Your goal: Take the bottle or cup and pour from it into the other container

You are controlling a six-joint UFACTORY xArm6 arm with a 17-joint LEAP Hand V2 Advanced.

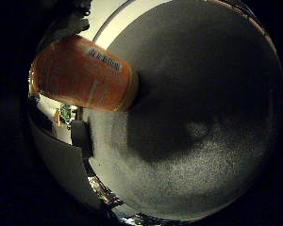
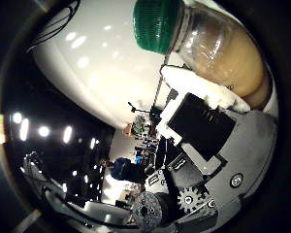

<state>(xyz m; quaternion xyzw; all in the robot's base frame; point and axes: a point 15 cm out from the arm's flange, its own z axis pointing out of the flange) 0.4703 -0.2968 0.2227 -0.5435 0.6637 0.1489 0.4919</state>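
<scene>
A bottle with an orange label [image 1: 85, 73] lies right against my palm, its base end over the grey table [image 1: 203, 94]. The thumb side palm view shows its green ribbed cap [image 2: 157, 24] and clear neck with a pale brown liquid [image 2: 228, 58] inside. My right hand [image 2: 203, 126] is shut on the bottle, and its white and black fingers [image 2: 196, 87] curl against the bottle's side. No other container shows in either view.
The bottle and hand cast a dark shadow [image 1: 165, 136] on the grey table. A pale edge [image 1: 61, 165] borders the table, with room clutter beyond. A dark ceiling with lights [image 2: 87, 58] shows at the left of the thumb side palm view.
</scene>
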